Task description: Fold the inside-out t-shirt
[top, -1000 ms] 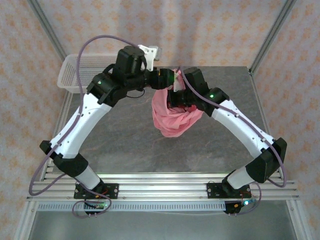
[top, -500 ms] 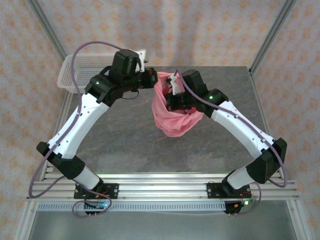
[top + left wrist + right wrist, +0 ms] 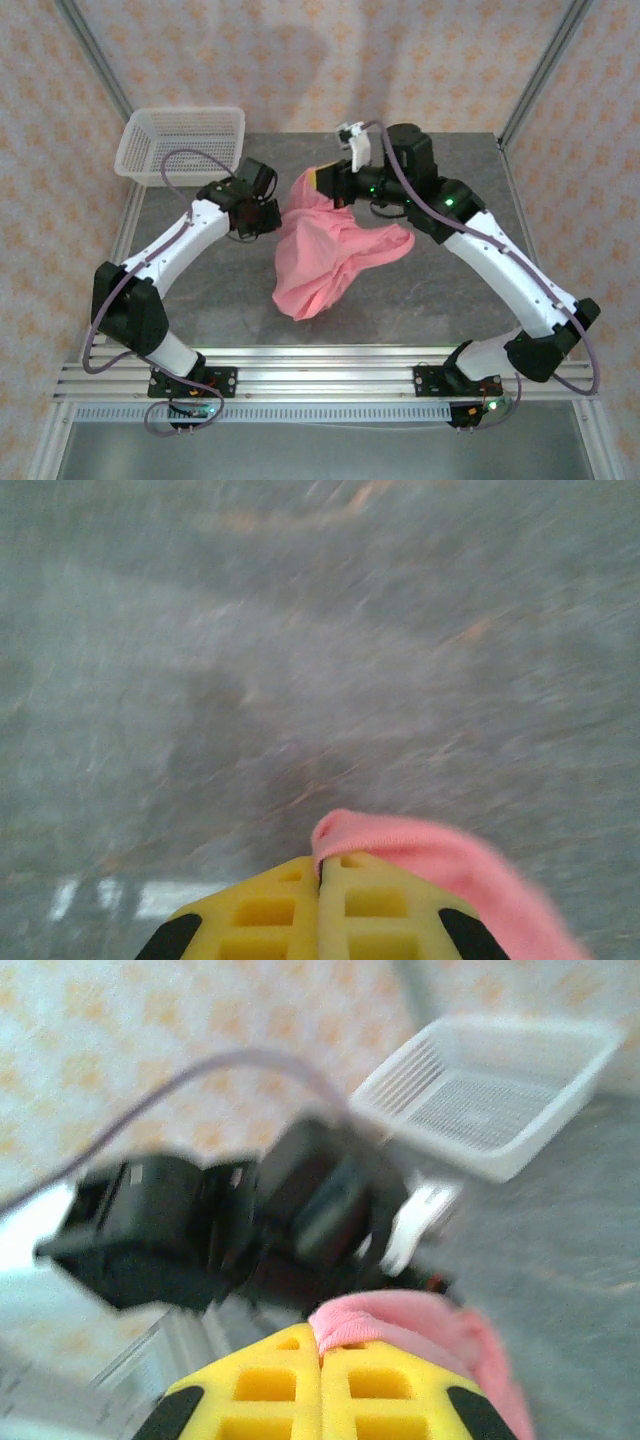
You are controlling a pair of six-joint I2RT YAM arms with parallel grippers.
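The inside-out t-shirt is a salmon-pink bundle stretched between my two grippers over the middle of the grey table. My left gripper is at its left edge, shut on a fold of the t-shirt; the yellow fingers press together with cloth at their tips. My right gripper holds the upper edge, a little farther back. In the right wrist view its gripper is shut on a pink hem. The shirt's lower part sags toward the near side.
A white mesh basket stands at the table's back left corner, also blurred in the right wrist view as the basket. The left arm's black wrist is close in front of the right gripper. Metal frame posts rise at the back corners.
The left gripper has shut on the shirt and swung down and to the left with it. The right gripper rose toward the back. The shirt has been pulled wider between them.
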